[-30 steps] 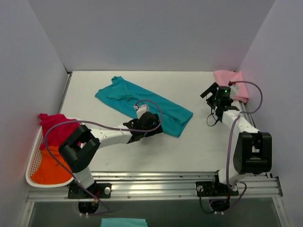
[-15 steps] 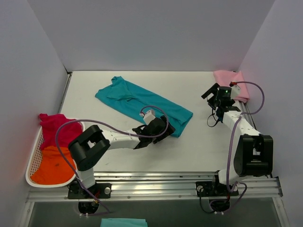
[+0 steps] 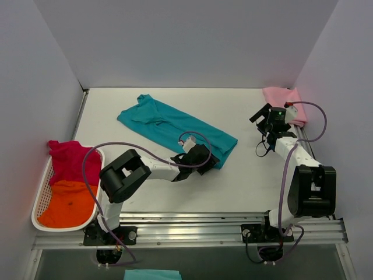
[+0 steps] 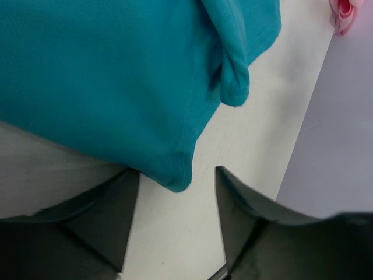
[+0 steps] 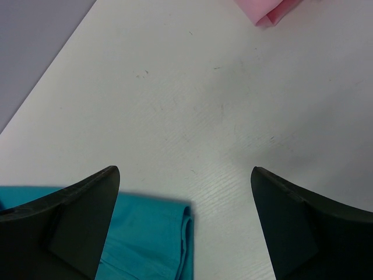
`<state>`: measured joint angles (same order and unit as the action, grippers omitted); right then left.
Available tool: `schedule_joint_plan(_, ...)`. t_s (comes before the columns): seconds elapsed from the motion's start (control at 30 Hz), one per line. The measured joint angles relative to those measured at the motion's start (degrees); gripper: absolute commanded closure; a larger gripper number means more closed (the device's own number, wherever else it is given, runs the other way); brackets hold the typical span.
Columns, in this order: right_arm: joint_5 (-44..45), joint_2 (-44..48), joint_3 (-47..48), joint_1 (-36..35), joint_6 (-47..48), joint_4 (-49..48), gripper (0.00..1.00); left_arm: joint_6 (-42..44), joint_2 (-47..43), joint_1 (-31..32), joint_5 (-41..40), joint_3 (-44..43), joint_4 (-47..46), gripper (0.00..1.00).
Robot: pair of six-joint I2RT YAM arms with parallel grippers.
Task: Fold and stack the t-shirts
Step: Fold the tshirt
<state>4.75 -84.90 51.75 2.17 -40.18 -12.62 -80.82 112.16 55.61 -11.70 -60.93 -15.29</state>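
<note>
A teal t-shirt [image 3: 169, 122] lies folded lengthwise across the middle of the table, running from back left to front right. My left gripper [image 3: 208, 158] is open at its near right corner; in the left wrist view [image 4: 176, 182] the hem corner [image 4: 178, 178] sits between the two fingers, not pinched. A folded pale pink t-shirt [image 3: 285, 102] lies at the back right. My right gripper [image 3: 257, 112] is open and empty above bare table beside the pink shirt; its view shows the teal corner [image 5: 157, 233] and the pink edge [image 5: 268, 10]. Magenta-red [image 3: 67, 158] and orange [image 3: 67, 204] t-shirts lie in the basket.
A white plastic basket [image 3: 42, 192] sits at the left table edge, with the magenta-red shirt hanging over its far rim. Grey walls close in the table on the left, back and right. A metal rail [image 3: 192, 224] runs along the near edge.
My left gripper has moved right along the teal shirt's near edge, from its middle to the near right corner. The right gripper has barely moved.
</note>
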Motion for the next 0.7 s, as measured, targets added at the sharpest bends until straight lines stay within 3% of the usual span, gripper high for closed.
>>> schedule_joint_plan(0.13,0.0,-0.9,0.0,0.4,0.2,-0.1,0.09,0.0,3.4,-1.0,2.8,-1.5,-1.5,0.59)
schedule_joint_plan(0.27,0.0,-2.1,0.0,0.5,0.2,-0.4,0.09,0.0,5.6,-1.9,5.0,-2.1,-3.1,0.98)
schedule_joint_plan(0.4,-0.2,-2.6,-0.3,0.6,0.4,-0.6,0.11,0.3,6.1,-2.6,6.6,-1.4,-5.5,0.98)
schedule_joint_plan(0.5,-0.4,-2.6,-0.7,0.8,0.6,-1.0,0.13,0.6,3.2,-2.9,6.3,4.0,-8.0,0.98)
schedule_joint_plan(0.7,-3.8,-2.6,-1.6,-0.1,1.3,-4.0,0.15,0.5,-19.6,-2.8,1.1,28.4,-4.8,0.98)
